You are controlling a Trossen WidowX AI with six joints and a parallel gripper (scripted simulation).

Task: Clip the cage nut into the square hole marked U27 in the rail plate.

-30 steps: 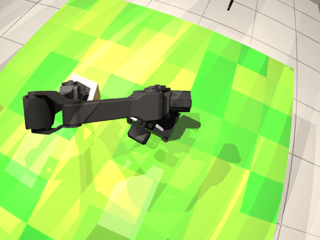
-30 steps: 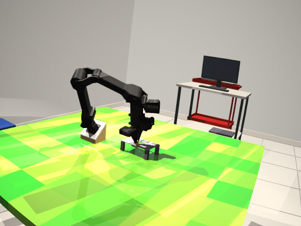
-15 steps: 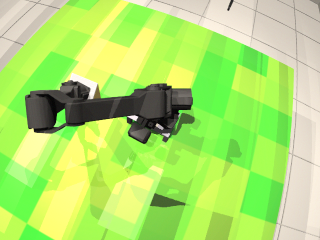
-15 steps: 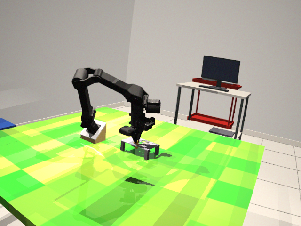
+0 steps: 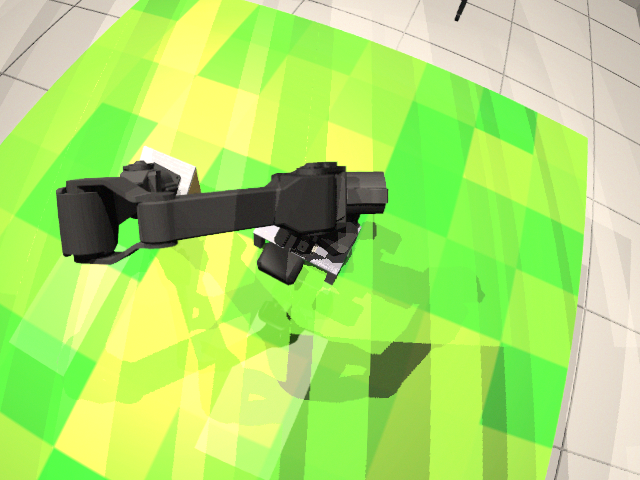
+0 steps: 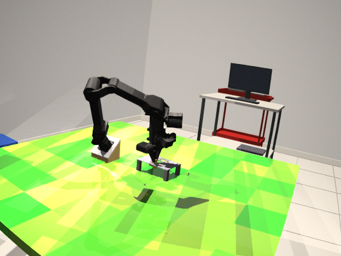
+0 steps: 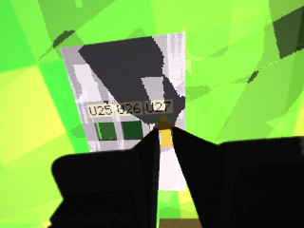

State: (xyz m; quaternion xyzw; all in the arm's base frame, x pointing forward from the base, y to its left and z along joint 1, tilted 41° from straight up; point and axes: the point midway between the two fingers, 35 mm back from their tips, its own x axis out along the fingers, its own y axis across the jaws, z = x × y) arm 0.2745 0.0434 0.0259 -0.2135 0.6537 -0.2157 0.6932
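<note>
Hand (image 6: 155,162) (image 7: 164,132): shut on cage nut (image 7: 165,136) | U27 hole: mostly hidden behind nut

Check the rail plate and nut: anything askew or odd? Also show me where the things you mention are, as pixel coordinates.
Nothing looks damaged. The black two-fingered tool (image 6: 155,162) (image 7: 164,132) grips the small golden metallic-looking cage nut (image 7: 165,138) by U27's hole; whether it sits askew there, I can't tell.

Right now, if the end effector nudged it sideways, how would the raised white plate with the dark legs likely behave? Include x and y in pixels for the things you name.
The raised white rectangular plate (image 6: 173,164) (image 7: 172,176) would probably stay stiff, as it spans its dark block legs (image 6: 165,175) without visible sag. It seems likelier to slide than tip, being low and wide with legs near its corners.
</note>
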